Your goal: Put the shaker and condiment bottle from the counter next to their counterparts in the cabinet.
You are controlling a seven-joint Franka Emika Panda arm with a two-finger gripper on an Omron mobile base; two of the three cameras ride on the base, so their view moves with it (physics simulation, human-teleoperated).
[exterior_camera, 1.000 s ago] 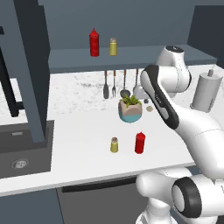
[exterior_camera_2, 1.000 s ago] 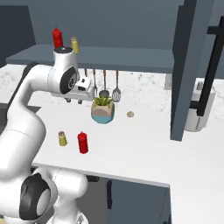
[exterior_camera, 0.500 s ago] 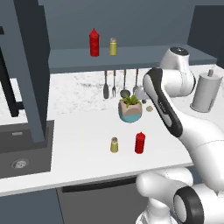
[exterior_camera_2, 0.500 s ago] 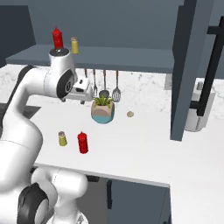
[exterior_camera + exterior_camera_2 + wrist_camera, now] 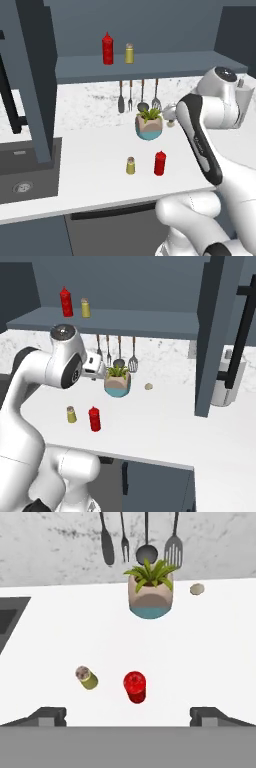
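On the white worktop (image 5: pixel 90 150) in the left base view I've got the shaker (image 5: pixel 130 165) and the condiment bottle (image 5: pixel 159 163) standing upright just beside each other near the front edge, the shaker to the left, with a potted plant (image 5: pixel 149 125) behind them and utensils hanging on the wall. Up on the slate-blue cabinet (image 5: pixel 150 62) shelf sit the counterparts (image 5: pixel 108 48), a red bottle and an olive shaker side by side. My arm arcs over from the right, well above the two items. Right base view now: same pair, shaker (image 5: pixel 72 414) and condiment bottle (image 5: pixel 94 418), near the worktop's front, the arm's big joint hanging above them on my side. Hand view: I'm looking down at a forward slant, the shaker (image 5: pixel 87 677) and condiment bottle (image 5: pixel 134 686) both ahead of my gripper (image 5: pixel 128 716), and the jaws stand wide apart, holding nothing. My read: both are light, rigid and smooth-sided, so slippery and easy to tip. The bottle is tall with a pointed nozzle, so I'd take it around the round body below the cone; the shaker around its body under the cap.
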